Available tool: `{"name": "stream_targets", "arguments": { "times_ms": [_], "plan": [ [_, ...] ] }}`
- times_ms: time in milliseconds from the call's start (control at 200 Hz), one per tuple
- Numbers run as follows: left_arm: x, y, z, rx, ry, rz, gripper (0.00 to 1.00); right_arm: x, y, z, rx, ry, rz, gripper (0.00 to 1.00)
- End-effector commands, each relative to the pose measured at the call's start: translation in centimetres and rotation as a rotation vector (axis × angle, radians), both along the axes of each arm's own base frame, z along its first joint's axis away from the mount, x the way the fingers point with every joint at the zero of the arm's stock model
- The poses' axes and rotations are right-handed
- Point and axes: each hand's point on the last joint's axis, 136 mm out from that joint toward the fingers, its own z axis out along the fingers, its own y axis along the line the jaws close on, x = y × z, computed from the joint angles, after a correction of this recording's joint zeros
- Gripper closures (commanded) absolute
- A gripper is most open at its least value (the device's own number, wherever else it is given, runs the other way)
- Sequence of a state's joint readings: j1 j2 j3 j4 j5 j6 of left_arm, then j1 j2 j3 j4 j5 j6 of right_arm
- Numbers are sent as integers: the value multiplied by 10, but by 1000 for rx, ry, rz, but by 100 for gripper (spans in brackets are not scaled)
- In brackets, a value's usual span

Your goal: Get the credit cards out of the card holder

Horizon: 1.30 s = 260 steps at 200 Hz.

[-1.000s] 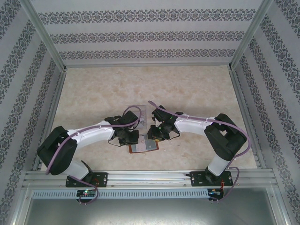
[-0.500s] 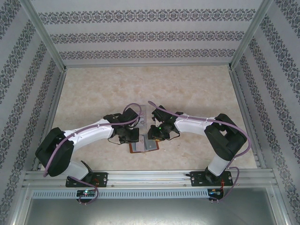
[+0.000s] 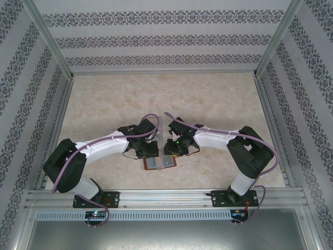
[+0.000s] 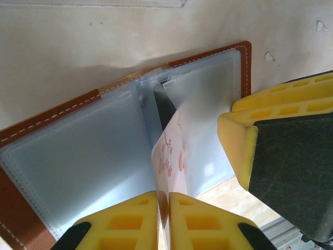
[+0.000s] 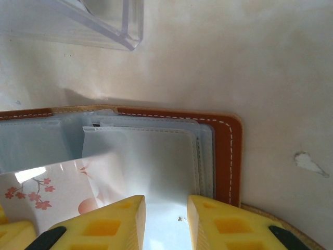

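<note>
The card holder (image 3: 160, 163) lies open on the table near the front edge, brown leather (image 4: 244, 57) around grey-blue pockets. One of the credit cards (image 4: 174, 151), white with pink blossoms, stands tilted on edge over the middle pockets, its far end at a pocket mouth. My left gripper (image 4: 163, 195) is shut on the card's near end. The card (image 5: 52, 192) appears again at the lower left of the right wrist view. My right gripper (image 5: 166, 205) is open, its yellow fingers (image 5: 218, 224) set down on the holder's right-hand pocket page (image 5: 156, 161), beside the left gripper (image 3: 151, 151).
A clear plastic tray (image 5: 104, 21) sits just behind the holder, between the two wrists (image 3: 160, 130). Aluminium frame rails (image 3: 156, 195) run along the front edge. Patterned walls close in the sides and back. Bare marbled tabletop (image 3: 171, 94) stretches behind the arms.
My left wrist has shifted a little to the right over the holder. The right arm has not moved.
</note>
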<state>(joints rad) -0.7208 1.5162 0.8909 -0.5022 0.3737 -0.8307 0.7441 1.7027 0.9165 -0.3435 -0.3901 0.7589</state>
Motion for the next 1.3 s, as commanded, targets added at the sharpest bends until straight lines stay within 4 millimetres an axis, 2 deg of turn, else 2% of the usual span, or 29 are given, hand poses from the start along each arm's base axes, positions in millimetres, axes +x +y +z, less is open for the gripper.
{"name": "stream_targets", "arguments": {
  "times_ms": [0,120,450,854,1044,1154,1294],
  "plan": [
    [2,-11,4,-32,-6,-5,88,-4,-11,-6,-64,5,1,70],
    [3,-8,6,-9,-15,-4,91,-5,-12,-6,-66,6,0,70],
    [-1,27,3,172,-29,9,93,-5,-12,-6,-66,4,2,70],
    [1,28,5,208,-25,24,91,-6,-14,-7,-68,6,-2,70],
    [-1,11,2,122,-1,21,85,-6,-13,-7,-67,6,0,70],
    [-2,-4,0,60,15,12,84,-6,-13,-6,-66,4,3,70],
    [-3,-11,4,39,11,5,84,-6,-14,-6,-69,4,-1,70]
  ]
}}
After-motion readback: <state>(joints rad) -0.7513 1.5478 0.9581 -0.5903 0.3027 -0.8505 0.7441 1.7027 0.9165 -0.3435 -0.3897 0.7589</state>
